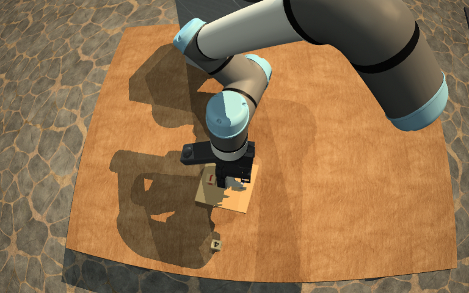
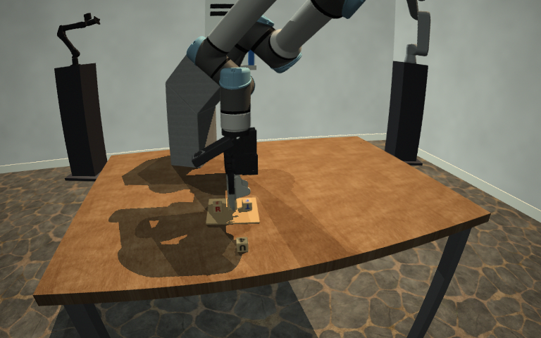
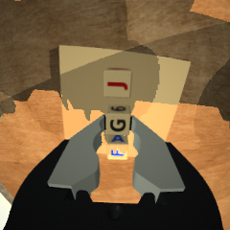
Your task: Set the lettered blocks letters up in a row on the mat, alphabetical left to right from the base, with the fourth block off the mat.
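Note:
The J block sits on the mat with its red J on top. The F block stands on the mat's other side, blue F on top. My gripper is shut on the G block, between those two, black G on top. Fingers hide it in the top and exterior views. It is low at the mat; whether it touches the mat or its neighbours, I cannot tell. The block with 4 on top lies off the mat.
The wooden table carries the mat left of its middle in the top view. The block with the 4 is between the mat and the table's edge farthest from the robot's base. The arm's shadow covers part of the mat and the J block.

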Robot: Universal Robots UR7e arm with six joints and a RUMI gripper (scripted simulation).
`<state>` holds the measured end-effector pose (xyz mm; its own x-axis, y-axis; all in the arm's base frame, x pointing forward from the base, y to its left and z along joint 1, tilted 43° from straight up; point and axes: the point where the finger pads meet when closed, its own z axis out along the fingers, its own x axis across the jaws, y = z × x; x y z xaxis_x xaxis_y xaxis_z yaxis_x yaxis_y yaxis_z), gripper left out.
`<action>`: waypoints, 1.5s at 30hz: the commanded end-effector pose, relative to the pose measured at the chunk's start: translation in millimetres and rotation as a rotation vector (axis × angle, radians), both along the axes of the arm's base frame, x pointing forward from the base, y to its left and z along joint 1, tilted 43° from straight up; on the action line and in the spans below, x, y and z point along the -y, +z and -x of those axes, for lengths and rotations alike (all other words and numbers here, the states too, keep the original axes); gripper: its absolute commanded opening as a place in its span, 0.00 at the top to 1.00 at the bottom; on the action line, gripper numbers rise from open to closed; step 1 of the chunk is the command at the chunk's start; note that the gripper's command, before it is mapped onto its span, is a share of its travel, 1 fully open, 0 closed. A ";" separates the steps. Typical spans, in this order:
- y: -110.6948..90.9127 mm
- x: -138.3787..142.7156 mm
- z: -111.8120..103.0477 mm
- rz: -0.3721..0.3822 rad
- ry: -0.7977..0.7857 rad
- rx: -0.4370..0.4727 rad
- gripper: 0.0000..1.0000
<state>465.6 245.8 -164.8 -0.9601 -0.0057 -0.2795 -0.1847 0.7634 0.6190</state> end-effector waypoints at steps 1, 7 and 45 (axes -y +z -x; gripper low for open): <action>1.0 -0.3 -1.6 0.001 0.001 0.003 0.95; 0.9 -0.3 -1.4 0.001 0.001 0.003 0.95; -2.6 -3.0 -2.0 0.001 0.001 0.002 0.95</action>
